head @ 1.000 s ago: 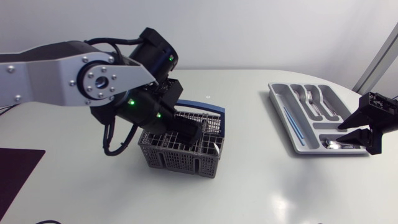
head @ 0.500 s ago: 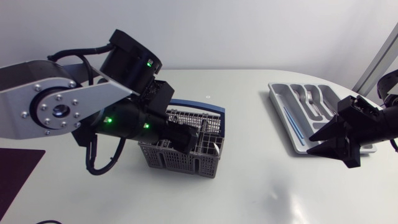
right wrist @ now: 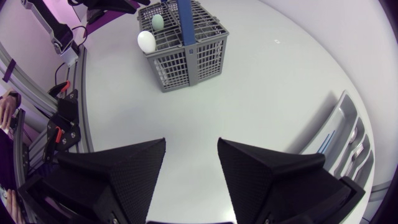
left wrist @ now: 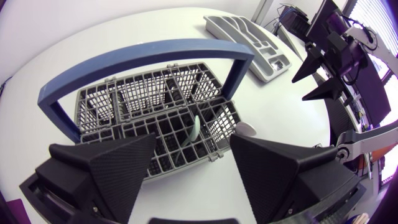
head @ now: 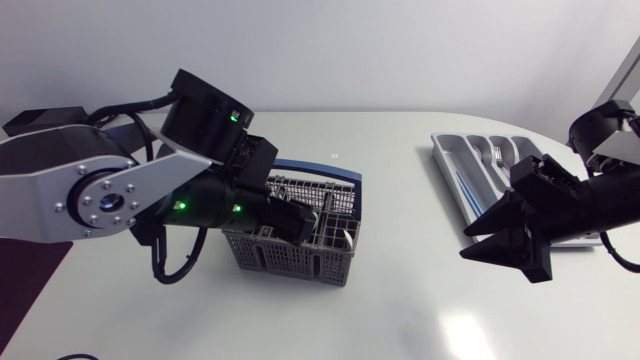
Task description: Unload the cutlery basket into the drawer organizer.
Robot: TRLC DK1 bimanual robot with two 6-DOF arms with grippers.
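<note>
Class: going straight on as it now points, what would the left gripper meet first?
Most likely the cutlery basket, at the compartment holding the pale green spoon, ahead of the open left gripper; whether spoon or grid comes first is unclear.

The cutlery basket (head: pixel 290 262) is grey lattice with a blue handle (left wrist: pixel 149 51). The drawer organizer (head: pixel 447 157) is pale grey, the desk (head: pixel 400 300) white.
</note>
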